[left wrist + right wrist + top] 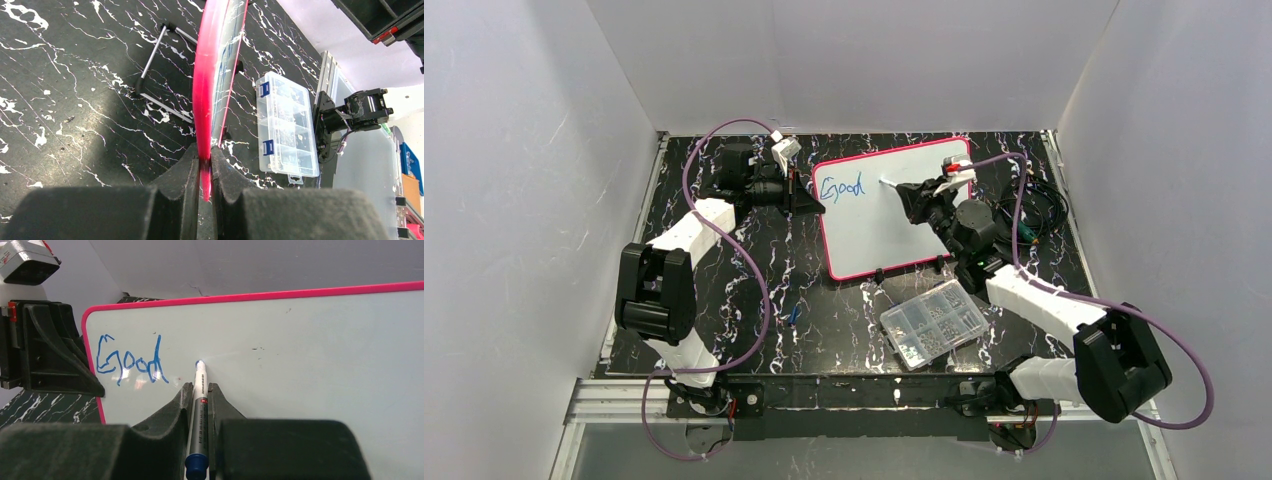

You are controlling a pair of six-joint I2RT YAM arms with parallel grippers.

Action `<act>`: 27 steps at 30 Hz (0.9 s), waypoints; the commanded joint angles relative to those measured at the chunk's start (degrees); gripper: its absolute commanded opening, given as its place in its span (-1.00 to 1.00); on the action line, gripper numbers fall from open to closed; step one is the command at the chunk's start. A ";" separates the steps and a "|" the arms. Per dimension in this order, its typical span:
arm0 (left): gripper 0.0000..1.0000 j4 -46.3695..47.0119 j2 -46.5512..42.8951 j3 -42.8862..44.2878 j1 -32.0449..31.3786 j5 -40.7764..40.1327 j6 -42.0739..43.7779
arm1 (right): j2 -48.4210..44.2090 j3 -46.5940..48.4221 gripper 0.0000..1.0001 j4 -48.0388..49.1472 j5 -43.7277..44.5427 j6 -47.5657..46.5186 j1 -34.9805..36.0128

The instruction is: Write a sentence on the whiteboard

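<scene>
The whiteboard [894, 225] stands in the upper middle of the top view on the dark marbled worktop [754, 300]. Its lower edge rests on small black feet. Of the sentence [131, 362] only the blue word "Good" shows, at the board's upper left corner. The rest of the white face is bare apart from a few faint specks.

The left fingers [197, 160] are closed tight on the board's pink frame at its left edge. Their camera sees the board edge-on, so the writing shows only as squeezed blue strokes there. The right fingers [190, 395] pinch a marker [199, 407] whose tip touches the board just right of the word. The marker's lower end is cut off by the bottom of that frame.

Behind the board a wire stand [160, 75] lies on the worktop. How it joins the board cannot be made out. A clear parts box [932, 323] sits near the board's lower right corner, apart from it. A small blue thing [794, 313] lies lower left, too small to name. White walls [524, 200] close in left, right and behind.
</scene>
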 commanded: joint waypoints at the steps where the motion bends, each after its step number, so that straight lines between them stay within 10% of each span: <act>1: -1.00 -0.08 -3.04 0.83 0.04 1.79 0.57 | -1.96 -1.19 -0.97 0.77 3.56 -0.25 -0.23; 27: -1.00 0.00 -3.24 0.98 0.04 2.05 0.49 | 1.62 2.31 -0.97 3.83 1.97 0.57 -0.21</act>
